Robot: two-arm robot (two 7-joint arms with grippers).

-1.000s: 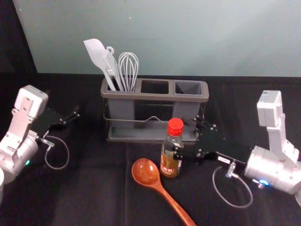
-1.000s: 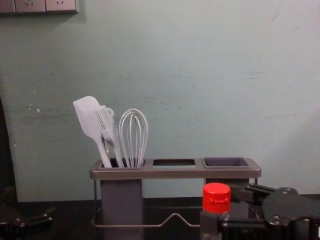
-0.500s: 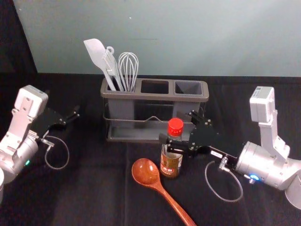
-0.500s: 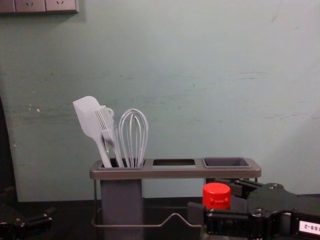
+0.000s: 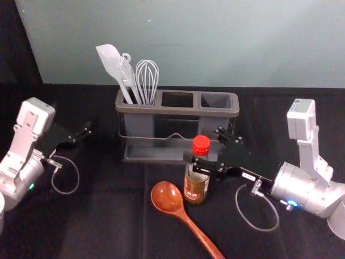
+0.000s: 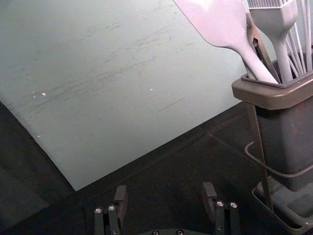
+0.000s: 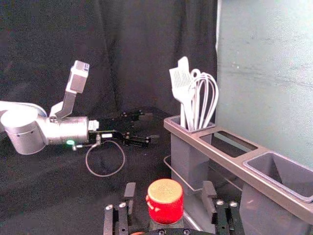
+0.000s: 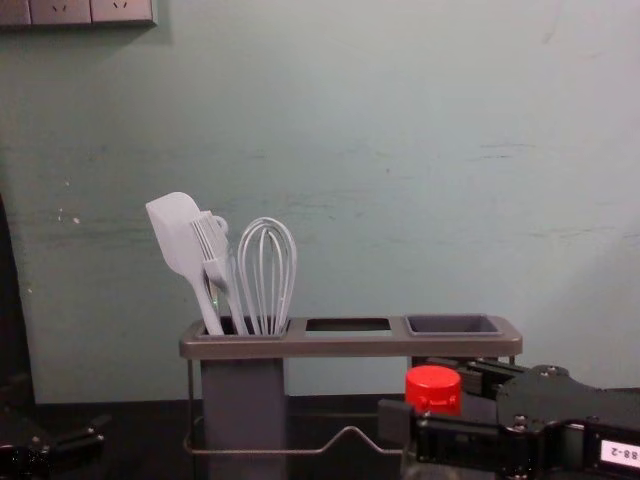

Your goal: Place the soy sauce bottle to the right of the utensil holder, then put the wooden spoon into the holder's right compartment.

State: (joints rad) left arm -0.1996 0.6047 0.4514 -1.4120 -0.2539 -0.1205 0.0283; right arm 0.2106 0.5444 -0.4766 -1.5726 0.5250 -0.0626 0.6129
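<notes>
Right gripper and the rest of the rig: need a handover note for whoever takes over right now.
Right gripper: open, jaws on either side of the soy sauce bottle near its cap, with gaps beside it; not clamped.
Left gripper: open, idle, off to the left of the utensil holder.
Bottle: upright on the table, in front of the holder.
Wooden spoon: lying on the table, bowl just left of the bottle's base.
Done: neither placement.
Left: close on the bottle, set it to the holder's right, then put the spoon in the right compartment.
</notes>
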